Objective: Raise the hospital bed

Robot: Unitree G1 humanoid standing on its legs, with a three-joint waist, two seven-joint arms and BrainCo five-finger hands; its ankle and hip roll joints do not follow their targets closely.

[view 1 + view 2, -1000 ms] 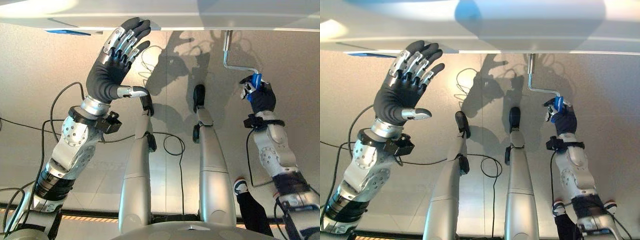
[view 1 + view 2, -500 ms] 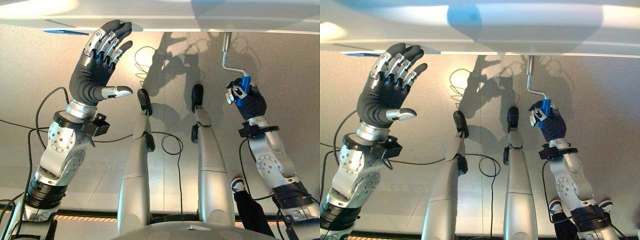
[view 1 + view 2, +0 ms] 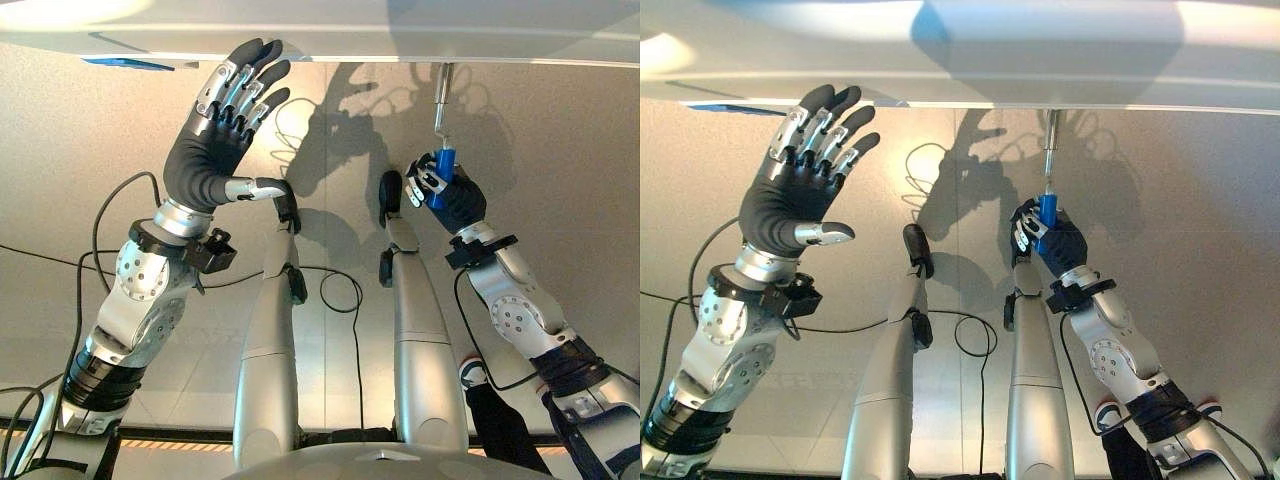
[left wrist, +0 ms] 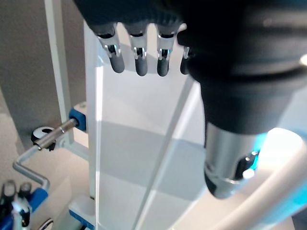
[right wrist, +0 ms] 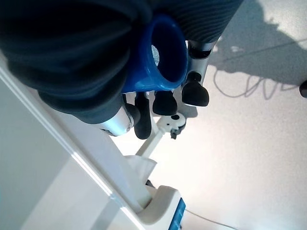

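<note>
Spanning the top of both eye views, the hospital bed's pale footboard [image 3: 400, 25] is standing over a light, speckled floor [image 3: 560, 130]. From its lower edge a metal crank [image 3: 440, 95] is hanging down, ending in a blue handle [image 3: 443, 178] beside the robot's leg. The right robot hand [image 3: 448, 195] is gripping that handle, fingers wrapped around it; the wrist view is showing the blue tube [image 5: 160, 60] seated in the palm. The left robot hand [image 3: 215, 140] is hovering near the footboard, fingers straight and spread, holding nothing. Winding well is probably calling for steady full circles, wrist following the handle, grip firm enough not to slip.
</note>
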